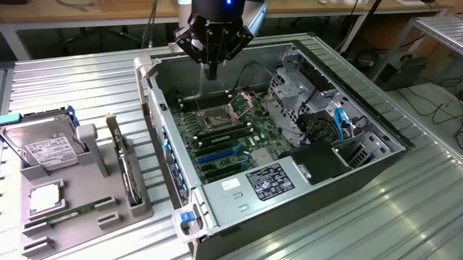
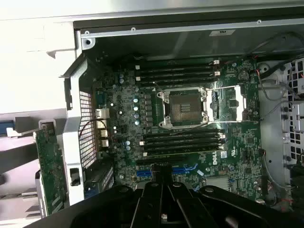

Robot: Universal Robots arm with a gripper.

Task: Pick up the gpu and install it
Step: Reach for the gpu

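One ribbed metal table carries everything. On it lies one open computer case, its side panel off, with one green motherboard flat inside. At the board's middle is one processor socket, its metal frame swung open, and two banks of black memory slots run along it, one bank on each side. Blue expansion slots lie past the nearer bank in the wrist view, but the gripper covers part of them, so they cannot be counted. One silver box with a printed label fills the case's near corner. On the exterior view's left, just beside the case, stands one grey holder with four parts in it. One hard drive with a white label stands upright at its far end. The gpu stands on edge in a slot along the side nearest the case, touching nothing but the holder. One square processor chip lies flat and one narrow green memory stick stands on edge at the near end. The one gripper hangs over the far part of the open case, above the motherboard, with its fingers pressed together on nothing, well apart from the gpu.
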